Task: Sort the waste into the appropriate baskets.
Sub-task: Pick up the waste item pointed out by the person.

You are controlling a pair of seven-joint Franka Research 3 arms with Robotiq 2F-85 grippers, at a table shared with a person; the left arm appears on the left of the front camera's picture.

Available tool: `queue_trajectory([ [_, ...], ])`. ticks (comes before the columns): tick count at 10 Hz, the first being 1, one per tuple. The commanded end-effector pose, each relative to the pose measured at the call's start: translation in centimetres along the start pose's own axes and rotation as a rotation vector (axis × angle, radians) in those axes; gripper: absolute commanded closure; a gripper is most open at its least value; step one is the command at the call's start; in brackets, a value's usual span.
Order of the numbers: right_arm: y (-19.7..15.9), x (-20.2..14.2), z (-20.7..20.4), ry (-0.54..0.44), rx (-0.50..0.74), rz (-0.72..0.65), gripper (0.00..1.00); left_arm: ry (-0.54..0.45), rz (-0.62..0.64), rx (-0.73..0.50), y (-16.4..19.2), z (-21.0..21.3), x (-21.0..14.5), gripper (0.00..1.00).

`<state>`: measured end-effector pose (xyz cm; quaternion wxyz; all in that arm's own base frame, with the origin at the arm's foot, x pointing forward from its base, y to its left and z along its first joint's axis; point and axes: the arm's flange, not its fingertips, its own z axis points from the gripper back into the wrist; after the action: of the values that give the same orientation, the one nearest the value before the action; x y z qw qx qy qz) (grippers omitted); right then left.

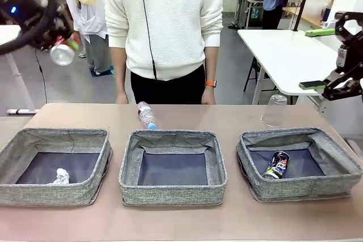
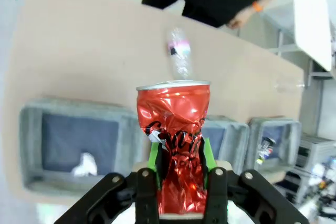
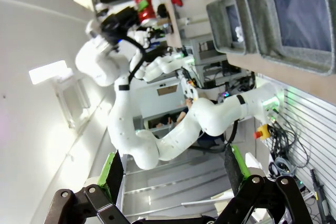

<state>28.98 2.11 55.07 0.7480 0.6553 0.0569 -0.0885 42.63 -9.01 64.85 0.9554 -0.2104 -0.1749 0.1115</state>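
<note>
The left hand (image 2: 178, 157) is gripping the crushed red can (image 2: 176, 114) around its lower half, the green pads pressing into the dented sides and the silver end pointing away from the wrist. It is hanging high above the left end of the tabletop (image 1: 227, 118), well clear of everything below. The right hand (image 3: 170, 178) is hovering off the tabletop's right end with its fingers spread wide and nothing between them. Three grey woven baskets are sitting in a row along the near side. The left basket (image 1: 12, 157) is holding the crumpled white paper ball (image 1: 60, 177) against its near side. The middle basket (image 1: 173, 138) is showing only its dark lining. The right basket (image 1: 340, 160) is holding the dark blue-white printed can (image 1: 277, 164), which is lying tilted on the lining. The clear plastic bottle (image 1: 146, 115) is lying on its side just behind the middle basket, its blue cap pointing at the far rim. The clear plastic cup (image 1: 275, 110) is standing behind the right basket, seemingly mouth down. A person (image 1: 164, 21) in a white sweater is standing at the far edge.
</note>
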Motion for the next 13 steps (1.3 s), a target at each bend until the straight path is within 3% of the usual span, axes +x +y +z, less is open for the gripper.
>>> queue_trajectory([
  [1, 0.5, -0.1, 0.0, 0.004, -0.001, -0.004, 0.00, 0.047, 0.075, 0.099, -7.4, 1.3, -0.1, 0.66],
  [4, 0.5, -0.1, 0.0, 0.004, -0.001, -0.004, 0.00, 0.067, 0.030, 0.151, -18.7, 2.2, -3.1, 0.66],
  [7, 0.5, -0.1, 0.0, 0.004, -0.001, -0.004, 0.00, 0.008, 0.025, 0.163, -25.9, 1.0, -5.4, 0.66],
  [8, 0.5, -0.1, 0.0, 0.004, -0.001, -0.004, 0.00, 0.051, -0.021, 0.155, -27.8, 0.4, -6.3, 0.66],
  [10, 0.5, -0.1, 0.0, 0.004, -0.001, -0.004, 0.00, 0.117, -0.060, 0.102, -29.6, 0.0, -6.9, 0.66],
  [11, 0.5, -0.1, 0.0, 0.004, -0.001, -0.004, 0.00, 0.062, -0.040, 0.120, -27.7, -0.2, -7.6, 0.66],
  [13, 0.5, -0.1, 0.0, 0.004, -0.001, -0.004, 0.00, 0.062, -0.040, 0.120, -27.7, -0.2, -7.6, 0.66],
])
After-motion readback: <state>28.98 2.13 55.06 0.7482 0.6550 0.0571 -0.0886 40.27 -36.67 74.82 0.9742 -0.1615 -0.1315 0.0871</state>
